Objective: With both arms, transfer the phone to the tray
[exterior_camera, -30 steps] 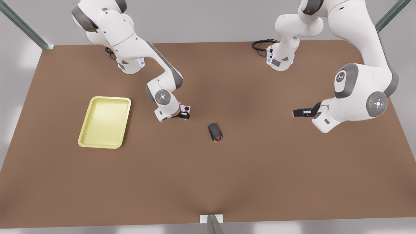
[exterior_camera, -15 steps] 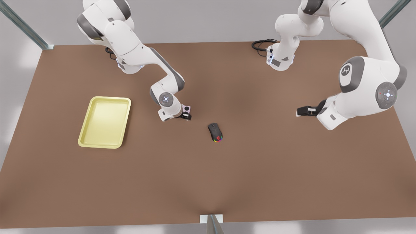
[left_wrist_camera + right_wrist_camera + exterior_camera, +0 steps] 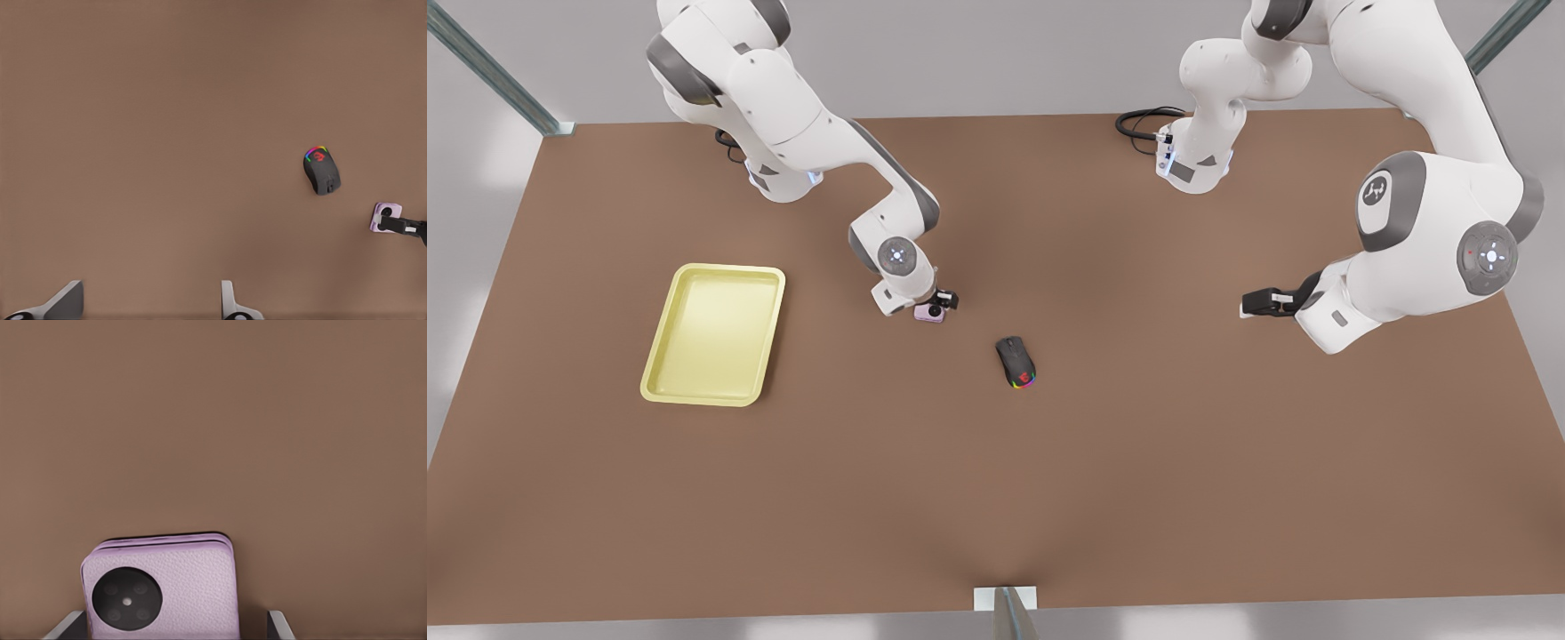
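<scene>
The pale pink phone (image 3: 929,313) lies on the brown table near the middle, its black camera circle facing up. My right gripper (image 3: 943,303), on the arm at the front view's left, is low over it. In the right wrist view the phone (image 3: 167,587) sits between the open fingers, with a gap beside one finger (image 3: 279,624). My left gripper (image 3: 1247,305) hovers open far off at the front view's right, with nothing in it. From the left wrist view the phone (image 3: 383,217) shows in the distance under the right gripper (image 3: 410,227). The yellow tray (image 3: 711,269) lies at the front view's left.
A black computer mouse (image 3: 1016,362) with rainbow lights lies just in front of the phone, a short way toward the front view's right; it also appears in the left wrist view (image 3: 321,170). A black cable (image 3: 1138,123) coils at the table's back edge.
The right arm's wrist has moved toward the front view's right and come down over the phone. The left arm has drawn back slightly toward the front view's right.
</scene>
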Controlling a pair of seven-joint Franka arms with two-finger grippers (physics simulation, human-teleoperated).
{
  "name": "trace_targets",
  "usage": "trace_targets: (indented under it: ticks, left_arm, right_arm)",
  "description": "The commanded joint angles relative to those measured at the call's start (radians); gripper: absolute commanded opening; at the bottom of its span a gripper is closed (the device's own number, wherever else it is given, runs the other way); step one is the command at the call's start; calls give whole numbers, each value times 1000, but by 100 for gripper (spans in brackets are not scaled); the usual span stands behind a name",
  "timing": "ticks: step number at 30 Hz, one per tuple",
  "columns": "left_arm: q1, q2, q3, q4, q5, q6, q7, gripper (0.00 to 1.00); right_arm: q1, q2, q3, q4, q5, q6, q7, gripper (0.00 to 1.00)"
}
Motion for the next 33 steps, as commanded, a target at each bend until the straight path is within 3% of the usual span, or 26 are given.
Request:
trace_targets:
  ticks: [1, 9, 13, 17, 20, 25, 33]
  left_arm:
    - [0, -1, 0, 0, 1, -2, 17, 100]
    - [0, 4, -1, 0, 11, 1, 17, 100]
    - [0, 4, 0, 0, 11, 1, 17, 100]
    - [0, 2, -1, 0, 11, 0, 17, 100]
    - [0, -1, 0, 0, 11, -2, 15, 100]
    - [0, 1, -1, 2, 11, 0, 15, 100]
    - [0, 4, -1, 0, 12, 0, 17, 100]
  right_arm:
    - [5, 1, 1, 2, 0, 0, 0, 100]
    - [28, 7, -7, 8, 2, 6, 0, 100]
    - [29, 24, -10, 13, 0, 27, 0, 90]
    - [31, 33, -10, 15, 0, 34, 0, 89]
    - [28, 24, -10, 16, 0, 31, 0, 74]
    - [19, -15, -13, 27, 0, 17, -8, 73]
    - [-372, -188, -23, 31, -52, -293, -456, 75]
